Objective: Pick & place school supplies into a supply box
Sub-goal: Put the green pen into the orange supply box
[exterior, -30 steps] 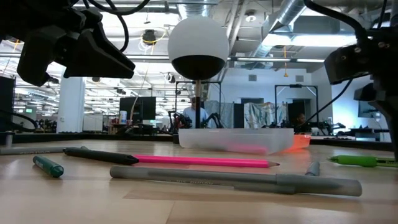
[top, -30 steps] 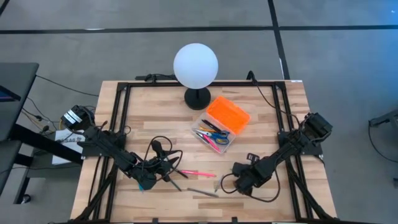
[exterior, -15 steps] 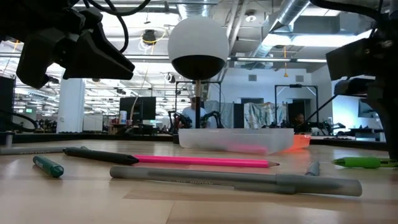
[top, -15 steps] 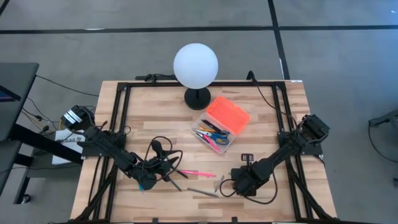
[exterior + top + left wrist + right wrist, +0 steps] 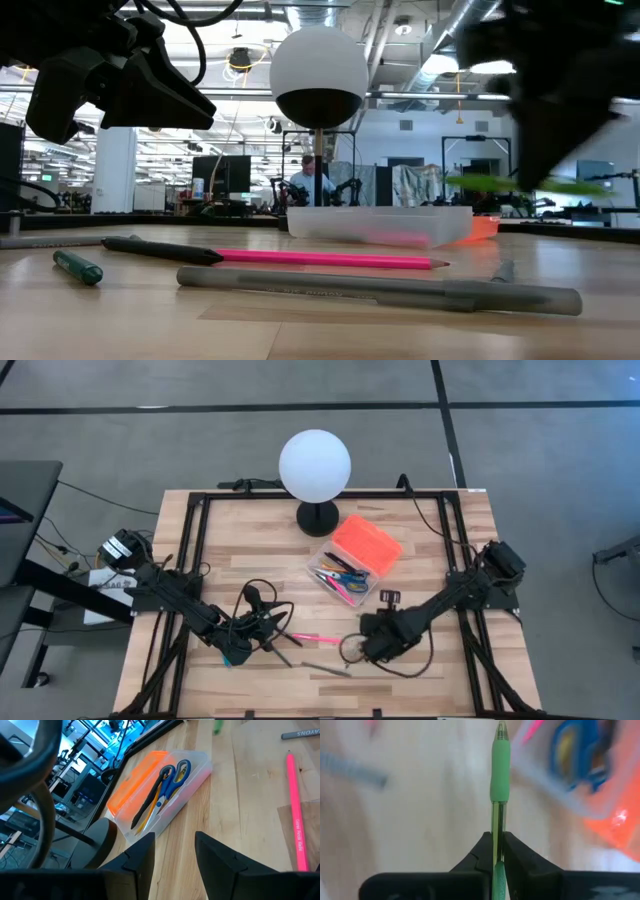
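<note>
High view: right gripper (image 5: 352,650) sits over the front-centre of the table (image 5: 440,540), just in front of the box (image 5: 354,558); its fingers are too small here to read. Left gripper (image 5: 236,650) hangs over the front-left area beside a loop of cable; a pink pencil (image 5: 315,638) lies between the two grippers, and a grey pen (image 5: 325,669) lies nearer the front edge. The box is open, its orange lid (image 5: 366,543) on the lamp side and pens plus scissors in the clear tray. The lamp (image 5: 315,467) stands behind the box. Low view: right gripper (image 5: 545,150) is up off the wood with a green pen (image 5: 520,184) held roughly level, above and in front of the box (image 5: 380,223). Pink pencil (image 5: 330,259), grey pen (image 5: 380,288), a black pen (image 5: 165,249) and a green marker (image 5: 78,267) all lie flat on the wood, apart from both grippers. Left wrist view: left gripper (image 5: 172,857) has its fingers (image 5: 220,857) spread with nothing between them; the box (image 5: 160,790) lies ahead with blue scissors (image 5: 172,775) inside, and the pink pencil (image 5: 296,810) lies off to one side. Right wrist view: right gripper (image 5: 496,851) is clamped tight on the green pen (image 5: 500,775), which sticks straight out past the fingertips; the box (image 5: 580,775) is blurred but near, just beside the pen tip.
</note>
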Motion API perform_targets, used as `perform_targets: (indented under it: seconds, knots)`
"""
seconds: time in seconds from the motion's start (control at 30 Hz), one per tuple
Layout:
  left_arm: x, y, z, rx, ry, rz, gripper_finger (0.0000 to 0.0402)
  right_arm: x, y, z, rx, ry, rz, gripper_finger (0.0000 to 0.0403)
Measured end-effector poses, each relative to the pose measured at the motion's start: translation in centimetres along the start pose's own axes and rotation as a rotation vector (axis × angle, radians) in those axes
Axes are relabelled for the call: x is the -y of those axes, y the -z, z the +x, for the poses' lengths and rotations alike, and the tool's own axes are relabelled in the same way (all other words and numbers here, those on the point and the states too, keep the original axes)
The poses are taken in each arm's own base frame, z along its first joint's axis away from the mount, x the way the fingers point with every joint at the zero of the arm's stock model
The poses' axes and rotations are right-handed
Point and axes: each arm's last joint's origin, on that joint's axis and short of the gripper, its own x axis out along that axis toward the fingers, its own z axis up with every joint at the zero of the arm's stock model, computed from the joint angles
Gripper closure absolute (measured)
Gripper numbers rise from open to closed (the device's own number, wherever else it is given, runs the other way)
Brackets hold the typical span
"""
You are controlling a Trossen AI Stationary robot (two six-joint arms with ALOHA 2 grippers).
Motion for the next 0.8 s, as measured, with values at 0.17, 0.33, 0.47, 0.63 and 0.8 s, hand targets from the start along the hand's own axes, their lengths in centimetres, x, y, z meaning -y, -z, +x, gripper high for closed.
perform_targets:
  seconds: [0.17, 0.33, 0.47, 0.63, 0.8]
  knots:
    - [0.0, 0.0, 0.0, 0.000, 0.000, -0.001, 0.0267, 3.4, -3.7, -0.5, 0.064, 0.017, 0.114, 0.0385]
    - [0.0, 0.0, 0.0, 0.000, 0.000, -0.003, 0.0267, 8.0, -7.1, 0.6, 0.131, -0.010, 0.205, 0.0386]
    - [0.0, 0.0, 0.0, 0.000, 0.000, -0.005, 0.0267, 11.4, -8.5, 2.1, 0.126, -0.079, 0.313, 0.0390]
    - [0.0, 0.0, 0.0, -0.002, 0.002, -0.001, 0.0267, 13.9, -8.7, 3.7, 0.088, -0.096, 0.389, 0.0382]
    - [0.1, 0.1, 0.0, -0.004, 0.020, 0.002, 0.0267, 14.8, -8.8, 4.1, 0.079, -0.131, 0.424, 0.0381]
